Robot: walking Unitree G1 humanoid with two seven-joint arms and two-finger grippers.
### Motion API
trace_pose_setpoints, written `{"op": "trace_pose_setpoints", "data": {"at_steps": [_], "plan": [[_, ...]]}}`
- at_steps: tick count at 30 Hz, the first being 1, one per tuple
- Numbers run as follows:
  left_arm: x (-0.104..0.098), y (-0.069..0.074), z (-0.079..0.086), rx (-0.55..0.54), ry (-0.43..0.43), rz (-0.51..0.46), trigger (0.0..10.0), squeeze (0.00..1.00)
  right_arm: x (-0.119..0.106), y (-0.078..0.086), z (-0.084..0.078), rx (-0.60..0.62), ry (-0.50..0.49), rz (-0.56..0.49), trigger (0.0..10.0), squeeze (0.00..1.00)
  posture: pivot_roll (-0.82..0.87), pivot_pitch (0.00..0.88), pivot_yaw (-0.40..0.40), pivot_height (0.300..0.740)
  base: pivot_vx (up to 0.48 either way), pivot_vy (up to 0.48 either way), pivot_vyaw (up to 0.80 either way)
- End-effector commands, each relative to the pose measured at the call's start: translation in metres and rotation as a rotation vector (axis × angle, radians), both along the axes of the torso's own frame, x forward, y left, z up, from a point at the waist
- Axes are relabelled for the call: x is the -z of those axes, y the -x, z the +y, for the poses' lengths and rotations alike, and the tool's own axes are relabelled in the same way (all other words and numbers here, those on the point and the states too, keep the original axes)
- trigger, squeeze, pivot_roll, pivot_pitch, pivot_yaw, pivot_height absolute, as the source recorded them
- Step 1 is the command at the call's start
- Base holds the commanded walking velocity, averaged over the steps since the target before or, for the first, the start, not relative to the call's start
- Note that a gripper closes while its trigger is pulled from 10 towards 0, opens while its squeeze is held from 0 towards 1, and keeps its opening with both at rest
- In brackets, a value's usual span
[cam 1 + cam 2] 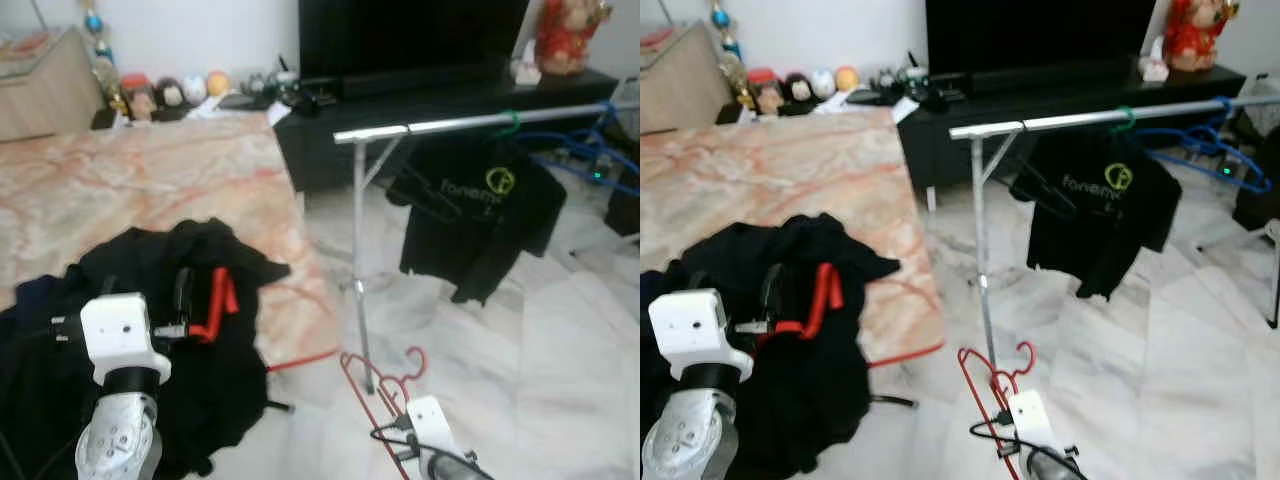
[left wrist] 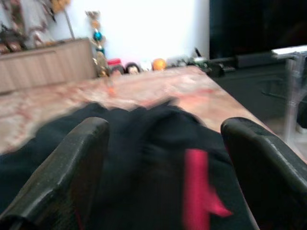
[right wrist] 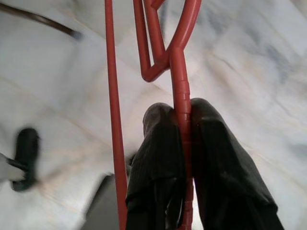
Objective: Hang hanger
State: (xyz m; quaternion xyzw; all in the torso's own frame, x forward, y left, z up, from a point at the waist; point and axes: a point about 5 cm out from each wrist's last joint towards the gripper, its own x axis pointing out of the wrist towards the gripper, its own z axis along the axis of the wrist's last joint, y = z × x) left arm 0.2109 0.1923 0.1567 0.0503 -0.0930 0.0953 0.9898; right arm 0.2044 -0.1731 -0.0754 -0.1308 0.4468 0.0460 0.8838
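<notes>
Desk (image 1: 150, 190): a pink-veined marble top fills the left of the scene, with small ornaments along its far edge.
TV stand (image 1: 440, 110): a dark, low unit at the far side, carrying a black screen.
Clothes rail (image 1: 440, 125): a silver bar runs left to right in front of the stand on a thin upright post; a black T-shirt (image 1: 480, 205) hangs from it on a green hook, with blue hangers (image 1: 590, 150) further right.
Black clothes (image 1: 190, 320): a soft heap lies on the near corner of the desk, with something red (image 1: 215, 305) on top of it.
Left hand (image 2: 163, 163): it hovers over the heap, its fingers spread wide apart with nothing between them.
Right hand (image 3: 180, 143): it is low and near, right of the desk, with both fingers pinched tight on the hanger.
Red hanger (image 1: 385, 400): it is held over the floor near the foot of the rail post, well below the bar.
Pointing: its long axis runs away from the hand, hook end leading, toward the far side and tilted up.
Handling: it looks like thin plastic or coated wire, so probably light, fairly stiff with some spring, and rather slick.
Grip point: the ribbed shoulder arm to one side of the hook, where the fingers already clamp it, seems the sound place, since it leaves the hook free to catch the bar.
</notes>
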Motion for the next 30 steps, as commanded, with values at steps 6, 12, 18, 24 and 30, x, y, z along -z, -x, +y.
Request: {"op": "trace_pose_setpoints", "data": {"at_steps": [6, 12, 18, 24, 30], "plan": [[-0.001, 0.000, 0.000, -0.002, -0.009, -0.013, 10.0, 0.00, -0.001, -0.002, -0.003, 0.007, 0.004, -0.003, 10.0, 0.00, -0.03, 0.000, 0.036, 0.740, 0.000, -0.447, 0.00], [0.003, -0.005, 0.000, 0.009, -0.006, -0.006, 10.0, 0.00, -0.001, -0.002, -0.003, 0.008, 0.002, -0.003, 10.0, 0.00, -0.04, 0.000, 0.052, 0.740, 0.000, -0.456, 0.00], [0.005, -0.006, 0.002, 0.016, -0.008, 0.001, 10.0, 0.00, 0.000, 0.001, -0.003, 0.011, 0.001, 0.005, 10.0, 0.00, -0.05, 0.000, 0.061, 0.740, 0.000, -0.459, 0.00], [0.010, -0.006, 0.002, 0.022, -0.009, 0.016, 10.0, 0.00, 0.001, 0.003, -0.003, 0.008, 0.001, 0.009, 10.0, 0.00, -0.04, 0.000, 0.061, 0.740, 0.000, -0.460, 0.00], [0.014, -0.005, 0.002, 0.024, -0.008, 0.026, 10.0, 0.00, 0.001, 0.003, -0.004, 0.010, 0.003, 0.010, 10.0, 0.00, -0.04, 0.000, 0.057, 0.740, 0.000, -0.460, 0.00]]}}
